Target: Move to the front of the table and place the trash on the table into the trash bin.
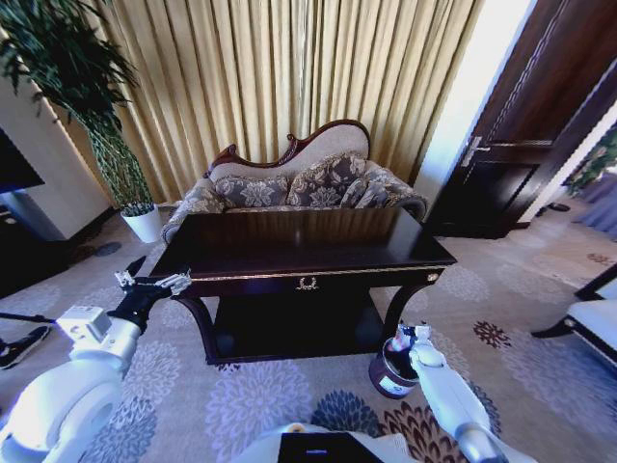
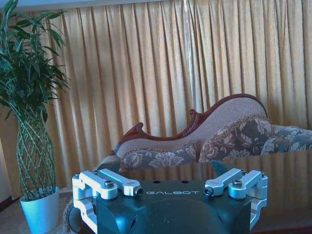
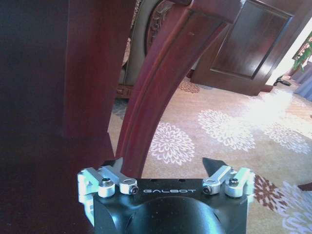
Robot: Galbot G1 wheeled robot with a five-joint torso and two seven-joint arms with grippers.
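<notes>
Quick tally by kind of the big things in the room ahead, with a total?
Table: 1
Sofa: 1
Bin: 1
Potted plant: 1
Door: 1
Total: 5

There is one table (image 1: 304,253), and one trash bin (image 1: 388,370) on the floor near its right leg. One sofa (image 1: 299,183) stands right behind the table, with one potted plant (image 1: 116,145) at far left. Two pincers: left (image 1: 152,282), right (image 1: 410,338).
</notes>
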